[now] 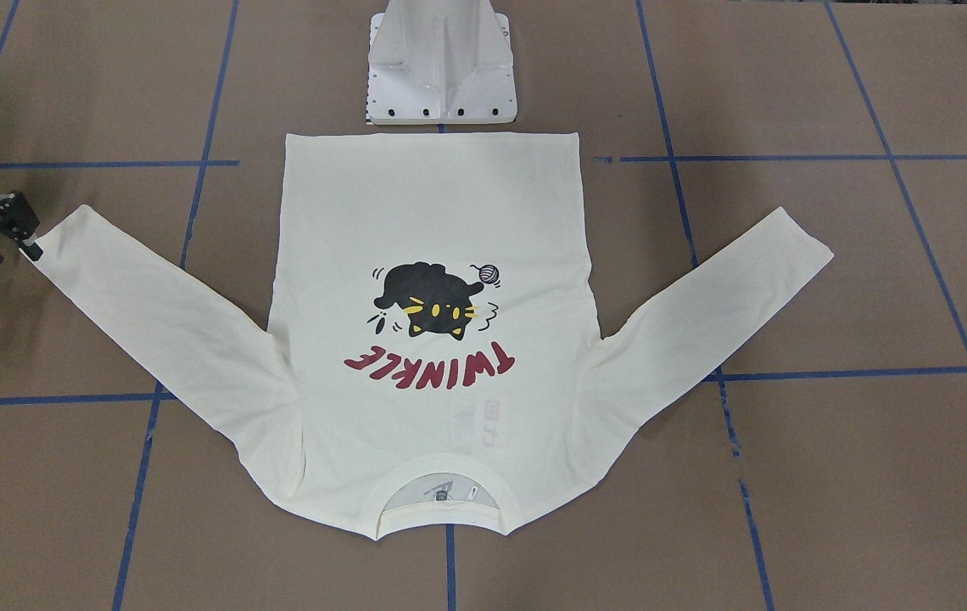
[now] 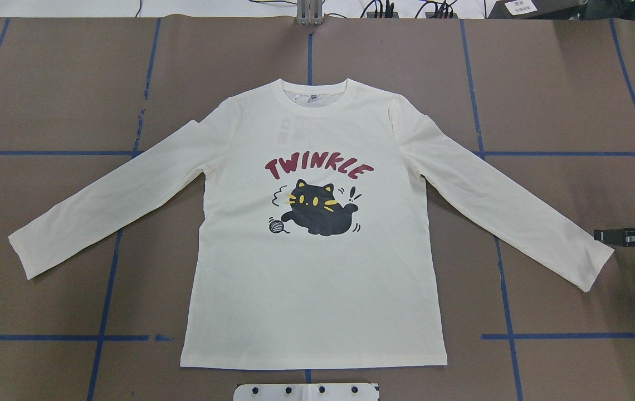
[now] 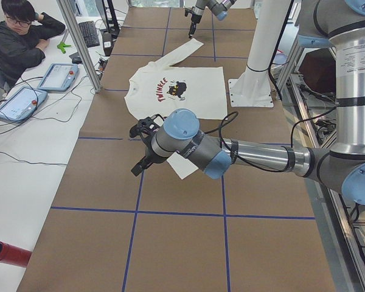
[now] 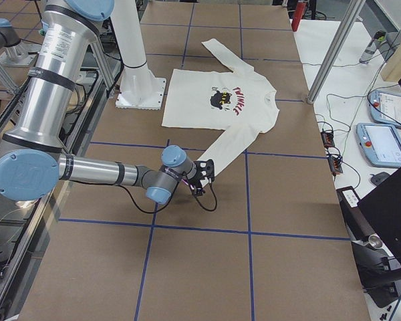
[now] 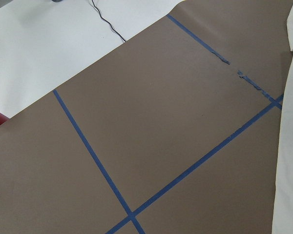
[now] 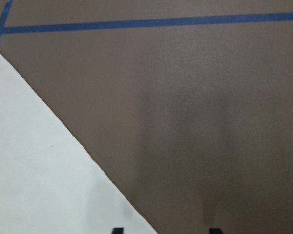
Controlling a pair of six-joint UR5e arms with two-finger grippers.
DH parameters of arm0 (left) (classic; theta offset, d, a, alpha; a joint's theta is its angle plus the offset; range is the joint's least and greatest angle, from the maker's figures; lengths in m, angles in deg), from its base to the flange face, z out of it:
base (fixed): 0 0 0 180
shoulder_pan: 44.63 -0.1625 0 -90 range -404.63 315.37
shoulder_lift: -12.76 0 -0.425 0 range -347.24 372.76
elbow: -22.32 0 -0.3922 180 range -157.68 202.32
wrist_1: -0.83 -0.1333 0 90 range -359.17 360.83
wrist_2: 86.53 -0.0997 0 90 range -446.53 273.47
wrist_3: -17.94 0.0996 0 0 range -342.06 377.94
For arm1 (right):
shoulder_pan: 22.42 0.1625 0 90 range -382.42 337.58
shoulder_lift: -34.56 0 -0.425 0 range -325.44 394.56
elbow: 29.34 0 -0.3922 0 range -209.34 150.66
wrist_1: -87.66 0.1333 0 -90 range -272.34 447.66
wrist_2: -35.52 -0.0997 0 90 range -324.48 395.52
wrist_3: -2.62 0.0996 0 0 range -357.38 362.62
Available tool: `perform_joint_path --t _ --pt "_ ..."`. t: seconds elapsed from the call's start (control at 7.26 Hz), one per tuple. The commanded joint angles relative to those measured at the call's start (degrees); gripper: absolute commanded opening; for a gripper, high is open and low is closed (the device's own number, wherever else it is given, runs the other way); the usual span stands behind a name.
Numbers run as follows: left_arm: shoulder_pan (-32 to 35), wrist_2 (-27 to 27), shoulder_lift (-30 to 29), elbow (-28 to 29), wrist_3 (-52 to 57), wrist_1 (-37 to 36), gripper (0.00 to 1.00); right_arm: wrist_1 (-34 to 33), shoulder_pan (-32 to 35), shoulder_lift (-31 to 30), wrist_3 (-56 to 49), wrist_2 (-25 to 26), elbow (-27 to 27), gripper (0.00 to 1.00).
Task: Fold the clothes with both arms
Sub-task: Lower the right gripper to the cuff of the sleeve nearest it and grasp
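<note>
Although both arms reach out over it, the table [image 2: 44,83] fills most of every view: brown paper crossed by blue tape lines [image 2: 44,337]. Spread flat in its middle lies the cream shirt [image 2: 317,289], front up. Its hem is on the near side, just short of the white pedestal base [image 1: 441,64], and its collar [image 2: 313,92] is on the far side. Its left sleeve [image 2: 111,206] and right sleeve [image 2: 518,214] lie straight, slanting outward and back toward the robot's side.

The right arm [image 4: 100,170] stretches low over the table's right end, and the left arm [image 3: 261,158] reaches out well above the left end. At a white desk beyond the table's far edge sits a person [image 3: 18,42], with tablets [image 3: 18,103] in front.

On the shirt's chest is the red word TWINKLE [image 2: 318,167] above a black cat [image 2: 320,211] with a yarn ball [image 2: 277,225].

The right gripper [image 2: 601,235] is low at the far edge of the left sleeve, close to its cuff [image 2: 600,273]. Its wrist view shows the two fingertips [image 6: 118,231] spread apart, one at the sleeve's edge, with bare paper between them and nothing pinched. Whether it touches the cloth I cannot tell.

The left gripper [image 3: 135,169] hangs above the paper just beside the right sleeve's cuff [image 3: 184,170]. Whether its fingers are spread or pressed together cannot be told.
</note>
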Motion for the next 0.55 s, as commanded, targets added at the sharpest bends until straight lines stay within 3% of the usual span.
perform_joint_path --t 0.0,0.28,0.41 --pt "0.0 0.01 0.23 -0.07 0.1 0.0 0.99 1.47 -2.11 -1.56 0.56 0.25 -0.85 0.53" --pt "0.0 0.01 0.23 0.02 0.1 0.0 0.99 1.47 -2.82 -2.19 0.56 0.25 -0.85 0.42" --pt "0.0 0.01 0.15 0.02 0.1 0.0 0.99 1.47 -2.91 -2.19 0.04 0.25 -0.85 0.22"
